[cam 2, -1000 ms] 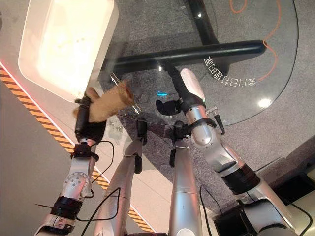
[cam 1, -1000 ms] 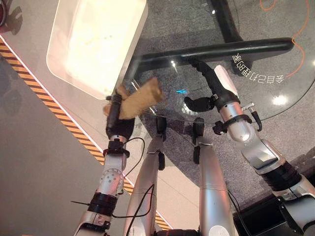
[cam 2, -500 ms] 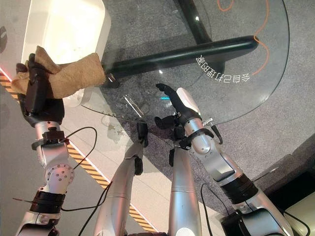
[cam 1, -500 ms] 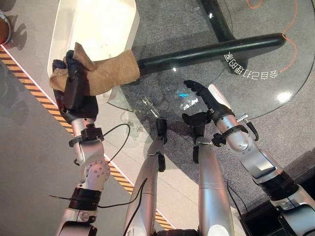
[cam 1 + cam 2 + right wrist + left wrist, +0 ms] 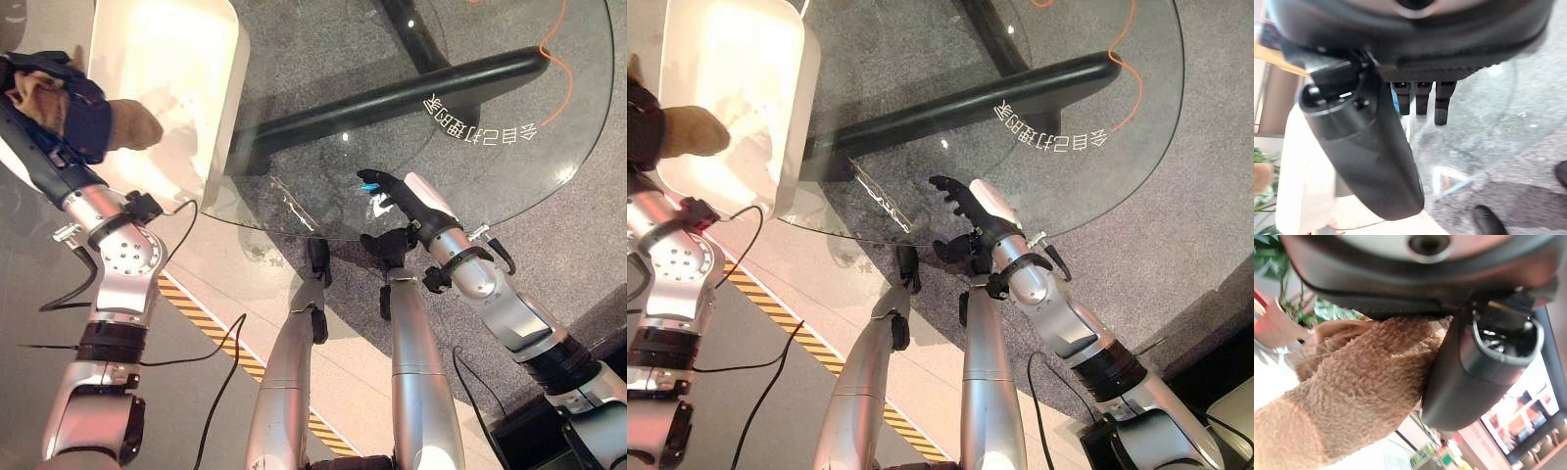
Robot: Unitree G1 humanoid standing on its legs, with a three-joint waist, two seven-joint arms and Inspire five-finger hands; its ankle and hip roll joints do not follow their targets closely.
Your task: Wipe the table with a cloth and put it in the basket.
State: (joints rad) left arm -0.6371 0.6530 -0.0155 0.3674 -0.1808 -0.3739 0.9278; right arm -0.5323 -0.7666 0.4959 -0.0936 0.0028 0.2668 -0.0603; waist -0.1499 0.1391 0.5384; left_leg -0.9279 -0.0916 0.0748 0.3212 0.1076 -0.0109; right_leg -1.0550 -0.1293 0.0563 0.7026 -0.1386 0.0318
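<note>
My left hand (image 5: 59,113) is raised at the far left, shut on a fuzzy brown cloth (image 5: 129,123). The cloth hangs over the near left rim of the white basket (image 5: 176,59), a rectangular tub standing on the table's left part. In the left wrist view the cloth (image 5: 1361,382) is bunched between palm and thumb (image 5: 1474,367). The round glass table (image 5: 509,78) spreads to the right of the basket. Over its near edge my right hand (image 5: 402,191) hovers open, its fingers (image 5: 1422,98) straight, holding nothing.
A black base beam (image 5: 392,93) runs under the glass, with white lettering (image 5: 480,122) on the top. An orange cable (image 5: 563,29) lies on the grey carpet at the far right. Yellow-and-black floor tape (image 5: 196,304) runs diagonally at the left.
My left hand has lifted the cloth off the table's left edge and carried it left, over the basket. The right hand stays open at the near edge. The camera has shifted.
</note>
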